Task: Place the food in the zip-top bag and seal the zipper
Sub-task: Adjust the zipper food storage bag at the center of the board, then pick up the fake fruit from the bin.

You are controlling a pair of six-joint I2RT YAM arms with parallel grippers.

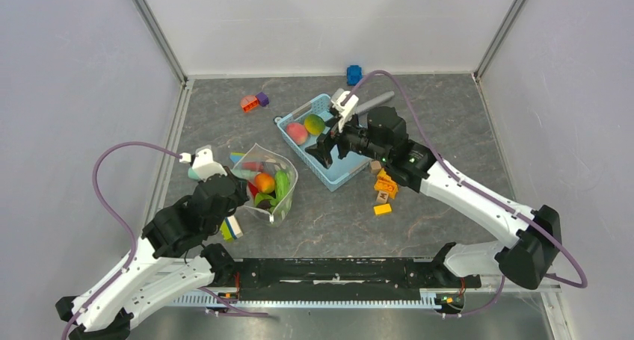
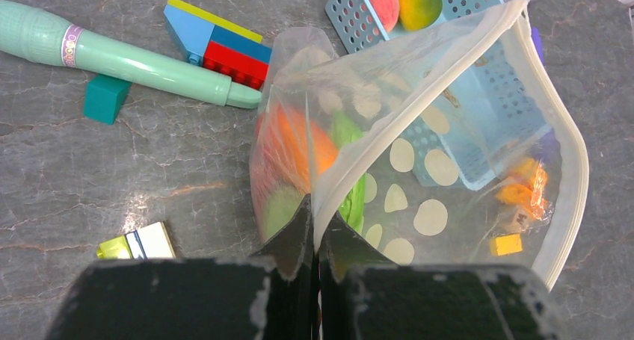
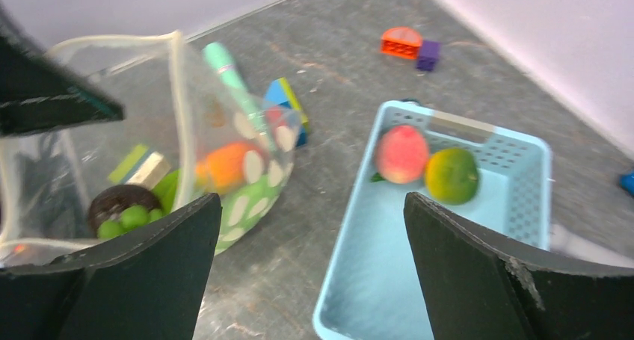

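Clear dotted plastic of the zip-top bag (image 2: 419, 175) rises just ahead of the left tool (image 2: 314, 222), whose jaws are pressed together on its rim at the zipper (image 2: 557, 131); the mouth gapes. Food (image 2: 299, 142) lies inside, orange, green, red and dark brown. The right tool (image 3: 310, 205) hangs spread wide, gripping nothing, over the light-blue basket (image 3: 523, 153). Ahead of it a pink peach (image 3: 401, 154) and a green fruit (image 3: 451, 175) touch, the basket wall between them and the bag. Left of the left tool, a mint-green pen (image 2: 142, 60) and stacked bricks (image 2: 217, 45) lie on the desk (image 2: 112, 175).
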